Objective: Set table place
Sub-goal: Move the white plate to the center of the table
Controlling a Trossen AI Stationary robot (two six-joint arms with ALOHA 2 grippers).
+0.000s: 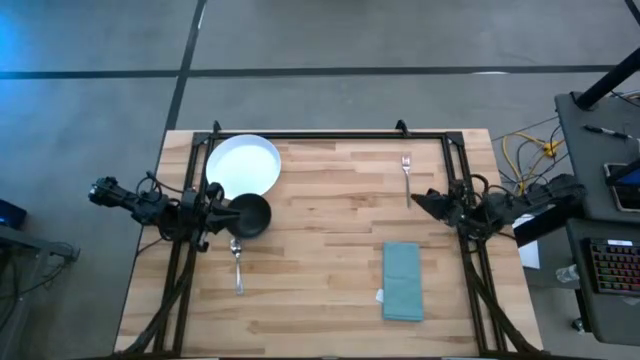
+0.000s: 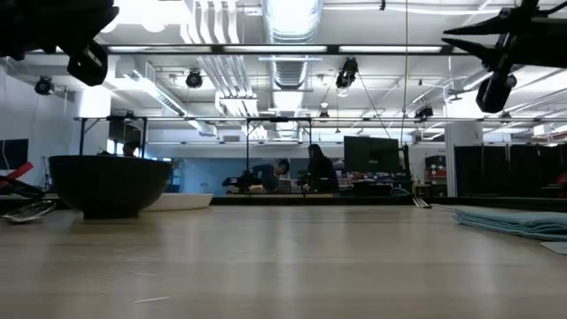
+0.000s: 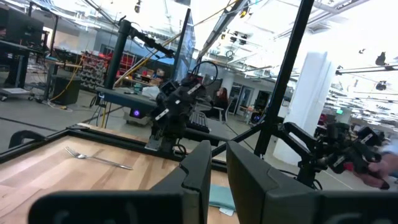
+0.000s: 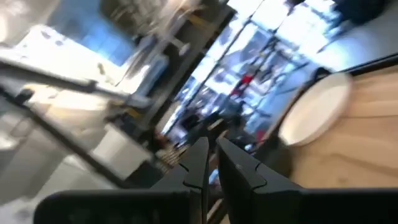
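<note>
1. Light-wood planks make up the surface (image 1: 320, 290), and the place-setting pieces lie scattered across it, so the task looks barely begun.
2. At the far-left corner lies the white plate (image 1: 243, 165); the black bowl (image 1: 250, 215) sits just beside its near edge, and the spoon (image 1: 238, 265) lies just nearer than the bowl.
3. The left claw (image 1: 214, 213) hangs above the surface at the left edge, right by the bowl, fingers nearly together with only a slim gap and nothing between them. It seems poised for the bowl or plate.
4. Right of centre, the folded teal napkin (image 1: 403, 281) lies flat near the front, well apart from the plate.
5. The fork (image 1: 407, 173) lies at the far right; the right claw (image 1: 420, 199) hangs empty beside its handle, fingers almost closed.
</note>
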